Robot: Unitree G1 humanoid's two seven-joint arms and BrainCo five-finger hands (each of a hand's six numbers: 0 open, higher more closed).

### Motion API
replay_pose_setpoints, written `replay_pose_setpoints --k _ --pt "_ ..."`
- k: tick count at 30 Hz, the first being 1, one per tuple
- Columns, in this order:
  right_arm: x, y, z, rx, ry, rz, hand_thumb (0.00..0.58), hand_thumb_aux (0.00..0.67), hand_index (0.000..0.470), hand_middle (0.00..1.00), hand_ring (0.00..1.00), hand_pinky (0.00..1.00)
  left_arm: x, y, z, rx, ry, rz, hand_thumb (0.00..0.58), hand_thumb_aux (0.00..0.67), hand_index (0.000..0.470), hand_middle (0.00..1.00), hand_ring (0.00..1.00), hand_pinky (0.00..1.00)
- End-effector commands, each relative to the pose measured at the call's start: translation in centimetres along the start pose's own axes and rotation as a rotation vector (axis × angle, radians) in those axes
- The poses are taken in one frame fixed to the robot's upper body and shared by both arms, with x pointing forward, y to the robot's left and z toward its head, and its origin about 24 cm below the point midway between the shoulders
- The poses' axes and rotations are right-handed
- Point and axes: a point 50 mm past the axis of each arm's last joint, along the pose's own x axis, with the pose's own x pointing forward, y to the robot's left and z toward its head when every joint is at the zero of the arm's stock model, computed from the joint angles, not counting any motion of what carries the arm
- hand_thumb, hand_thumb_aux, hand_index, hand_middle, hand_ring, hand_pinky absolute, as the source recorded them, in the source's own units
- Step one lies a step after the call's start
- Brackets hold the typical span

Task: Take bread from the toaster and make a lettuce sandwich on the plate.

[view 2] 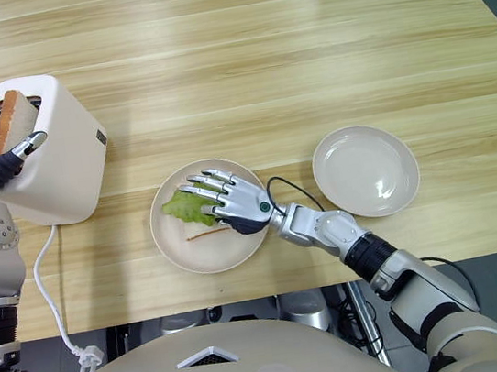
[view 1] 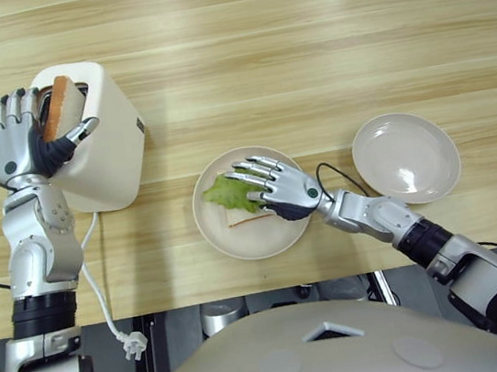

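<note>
Table (view 1: 303,49): pale wood-grain top, planks running left to right.
Toaster (view 1: 115,158): cream box with rounded corners and a smooth casing. It stands near the table's left edge, slot facing up, its body turned slightly askew to the near edge.
Plate (view 1: 238,243): round, cream and matt, near the middle of the near edge. It carries the bread and lettuce.
Spare plate (view 1: 406,157): round, glossy and shallow, just right of the first plate and apart from it.
Left hand (view 1: 24,134): at the toaster's top left corner. Fingers sit behind the toast and the thumb in front, open around it.
Right hand (view 1: 281,186): palm down over the plate's right half, fingers stretched flat and pointing left. The fingertips lie on the lettuce and nothing is gripped.
Toast (view 1: 56,104): stands on edge in the slot, about half out. Its long axis runs from the near edge towards the far edge, leaning slightly. Brown crust, pale face.
Bread (view 1: 244,219): white square slice lying flat on the plate, a thin crust line along its near side, partly under the hand.
Lettuce (view 1: 227,192): crinkled green leaf lying on the bread's left part, long axis roughly left to right.
Cord (view 1: 95,281): white, trailing from the toaster over the near edge to a hanging plug (view 1: 134,347).
</note>
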Motion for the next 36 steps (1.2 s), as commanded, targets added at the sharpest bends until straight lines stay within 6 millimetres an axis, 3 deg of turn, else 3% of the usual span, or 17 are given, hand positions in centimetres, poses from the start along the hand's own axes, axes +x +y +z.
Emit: replay_pose_setpoints --k 1,3,4,5,6,7,8,18,27,34,35,36 --pt "-0.1 0.5 0.2 0.028 0.001 0.031 0.580 0.670 0.460 0.00 0.00 0.00 0.0 -0.7 0.1 -0.005 0.002 -0.030 0.000 0.000 0.000 0.00 0.00 0.00" --pt "-0.1 0.6 0.2 0.034 0.005 0.035 0.580 0.670 0.460 0.00 0.00 0.00 0.0 -0.8 0.1 -0.005 0.002 -0.030 0.000 0.000 0.000 0.00 0.00 0.00" --pt "-0.1 0.6 0.2 0.036 0.006 0.037 0.540 0.494 0.339 0.00 0.00 0.00 0.1 -0.8 0.1 -0.005 0.001 -0.030 0.000 0.000 0.000 0.00 0.00 0.00" --pt "-0.1 0.6 0.2 0.038 0.006 0.038 0.540 0.494 0.339 0.00 0.00 0.00 0.1 -0.8 0.1 -0.005 0.002 -0.030 0.000 0.000 0.000 0.00 0.00 0.00" --pt "-0.1 0.6 0.1 0.040 0.007 0.039 0.220 0.142 0.097 0.00 0.00 0.00 0.1 -0.8 0.1 -0.006 0.002 -0.030 0.000 0.000 0.000 0.00 0.00 0.00" --pt "-0.1 0.6 0.1 0.041 0.008 0.038 0.220 0.142 0.097 0.00 0.00 0.00 0.1 -0.8 0.1 -0.006 0.001 -0.030 0.000 0.000 0.000 0.00 0.00 0.00" --pt "-0.1 0.5 0.1 0.042 0.009 0.036 0.000 0.000 0.000 0.00 0.00 0.00 0.1 -0.8 0.1 -0.007 0.001 -0.031 0.000 0.000 0.000 0.00 0.00 0.00" --pt "0.4 -1.1 -0.3 0.046 0.018 -0.026 0.000 0.000 0.000 0.00 0.00 0.00 0.4 -0.8 0.3 -0.005 -0.004 -0.027 0.000 0.000 0.000 0.00 0.00 0.00" --pt "1.4 -5.1 -2.2 -0.005 0.067 -0.163 0.000 0.000 0.000 0.00 0.00 0.00 0.6 0.0 0.0 0.014 0.027 0.022 0.000 0.000 0.000 0.00 0.00 0.00" --pt "1.1 -5.2 -2.7 -0.008 0.101 -0.168 0.000 0.000 0.000 0.00 0.00 0.00 0.5 0.8 -0.7 0.015 0.090 0.072 0.000 0.000 0.000 0.00 0.00 0.00" --pt "1.1 -5.2 -2.8 -0.008 0.104 -0.169 0.000 0.000 0.000 0.00 0.00 0.00 0.4 0.8 -0.7 0.015 0.090 0.071 0.062 0.037 0.025 0.00 0.00 0.00" --pt "1.0 -5.2 -2.8 -0.009 0.109 -0.173 0.000 0.000 0.000 0.00 0.00 0.00 0.3 0.8 -0.6 0.013 0.084 0.064 0.331 0.231 0.159 0.00 0.00 0.00"
